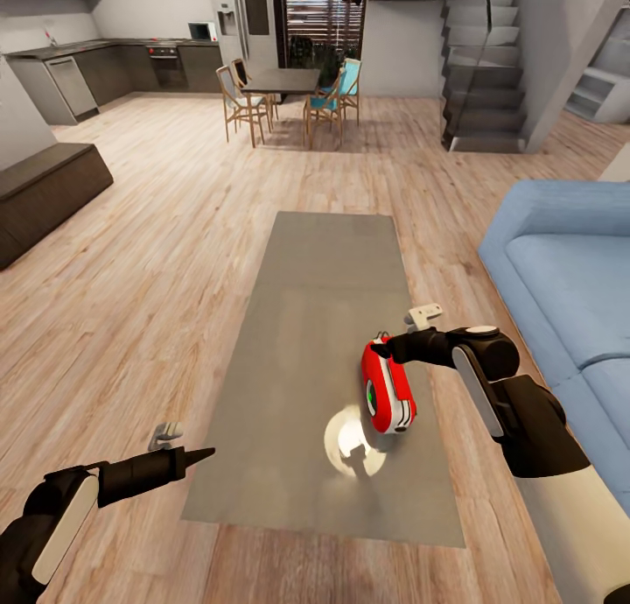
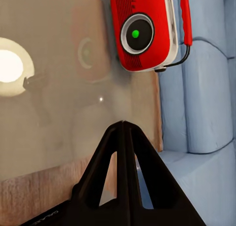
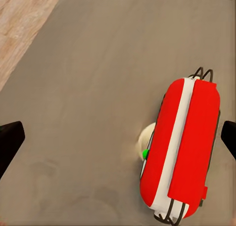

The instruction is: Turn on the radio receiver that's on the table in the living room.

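Note:
The red radio receiver (image 1: 388, 391) with white sides stands on the grey-brown table (image 1: 315, 280), near its right side. Its round dial (image 2: 137, 33) shows a green light at the centre. My right gripper (image 1: 382, 350) hovers at the radio's far top end, and its fingers spread wide open to either side of the radio (image 3: 183, 150) below. My left gripper (image 1: 203, 453) is shut, its fingers meeting in a point (image 2: 123, 124), off the table's left edge. It points across the table (image 2: 49, 127) toward the radio's face.
A blue sofa (image 1: 569, 280) runs close along the table's right side. A bright lamp reflection (image 1: 354, 442) lies on the tabletop by the radio. A dark bench (image 1: 44, 193) stands far left. The dining table with chairs (image 1: 280, 83) and stairs (image 1: 486, 61) are at the back.

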Available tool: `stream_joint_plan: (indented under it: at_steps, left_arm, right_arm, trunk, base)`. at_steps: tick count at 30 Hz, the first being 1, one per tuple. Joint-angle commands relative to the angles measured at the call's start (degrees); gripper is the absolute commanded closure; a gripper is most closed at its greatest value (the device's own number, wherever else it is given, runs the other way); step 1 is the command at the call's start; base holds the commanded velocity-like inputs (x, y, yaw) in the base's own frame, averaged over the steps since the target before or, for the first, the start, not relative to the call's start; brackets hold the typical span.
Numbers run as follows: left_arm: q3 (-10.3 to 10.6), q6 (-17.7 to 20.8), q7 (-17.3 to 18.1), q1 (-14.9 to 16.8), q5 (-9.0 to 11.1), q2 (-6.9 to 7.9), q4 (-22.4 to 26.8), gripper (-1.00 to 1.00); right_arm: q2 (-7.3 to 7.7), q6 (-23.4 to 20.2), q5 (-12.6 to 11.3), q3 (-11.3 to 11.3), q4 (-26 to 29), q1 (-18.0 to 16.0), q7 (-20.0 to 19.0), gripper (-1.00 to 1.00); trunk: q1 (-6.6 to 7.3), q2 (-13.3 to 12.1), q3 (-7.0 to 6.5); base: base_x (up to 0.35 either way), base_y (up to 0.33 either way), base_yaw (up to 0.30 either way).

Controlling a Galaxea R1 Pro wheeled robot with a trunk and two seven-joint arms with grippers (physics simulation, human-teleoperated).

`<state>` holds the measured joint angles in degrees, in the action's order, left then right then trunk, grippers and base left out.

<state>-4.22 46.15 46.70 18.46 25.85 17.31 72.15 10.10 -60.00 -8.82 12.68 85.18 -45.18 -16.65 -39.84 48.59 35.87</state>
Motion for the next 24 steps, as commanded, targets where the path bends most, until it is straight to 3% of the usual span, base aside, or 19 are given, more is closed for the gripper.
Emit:
stream_joint_plan:
  at_steps: [1, 8, 13, 17, 20, 24]
  left_arm:
    - [0.0, 0.0, 0.02, 0.03, -0.01, 0.0, 0.0, 1.0]
    - [0.07, 0.07, 0.06, 0.06, -0.65, 0.06, -0.09, 1.0]
    - [0.08, 0.02, 0.19, -0.31, -4.97, -0.21, -0.31, 1.0]
    - [0.07, -0.59, 0.28, -0.68, -7.01, -0.35, -0.5, 1.0]
    - [0.07, -2.84, 0.37, -2.12, -7.59, -0.28, -1.14, 1.0]
    - [0.08, -6.89, 0.47, -5.25, -7.85, -0.13, -3.14, 1.0]
  right_arm:
    - [0.0, 0.0, 0.05, -0.01, 0.01, 0.13, 0.08, -1.0]
    - [0.92, 0.0, 0.48, -1.83, -0.01, 2.78, 0.27, -1.0]
    - [2.88, 0.0, 0.78, -4.14, -0.12, 6.85, 0.69, -1.0]
    - [4.17, 0.0, 1.39, -4.7, -0.46, 10.1, 2.08, -1.0]
    - [5.04, 0.0, 1.72, -5.23, -0.81, 12.93, 4.05, -1.0]
    - [5.69, 0.0, 1.89, -8.1, -0.95, 17.45, 6.73, -1.0]
  trunk:
    - [0.0, 0.0, -0.09]
    - [0.0, 0.0, -0.73]
    - [0.0, 0.0, -1.19]
    - [0.0, 0.0, -1.55]
    - [0.0, 0.0, -1.82]
    - [0.0, 0.0, -2.19]
  base:
    - [0.0, 0.0, 0.0]
    - [0.0, 0.0, 0.0]
    - [0.0, 0.0, 0.0]
    - [0.0, 0.0, 0.0]
    - [0.0, 0.0, 0.0]
    - [0.0, 0.0, 0.0]
